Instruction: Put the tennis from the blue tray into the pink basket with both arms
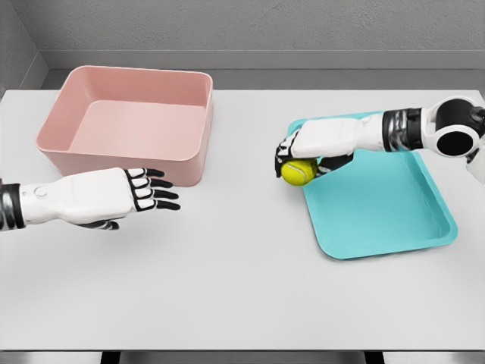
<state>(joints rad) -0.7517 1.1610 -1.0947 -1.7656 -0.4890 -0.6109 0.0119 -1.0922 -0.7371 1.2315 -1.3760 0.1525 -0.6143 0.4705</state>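
Observation:
A yellow tennis ball [298, 172] hangs at the left edge of the blue tray [394, 212], held from above by my right hand [297, 158], whose fingers curl around it. The right arm reaches in from the right edge over the tray's far side. My left hand [151, 189] hovers over the table in front of the pink basket [129, 125], fingers spread and pointing right, holding nothing. The basket stands at the back left and looks empty inside.
The white table [227, 273] carries only the basket and the tray. A wide bare stretch lies between the two hands and along the front edge. A grey wall runs behind the table.

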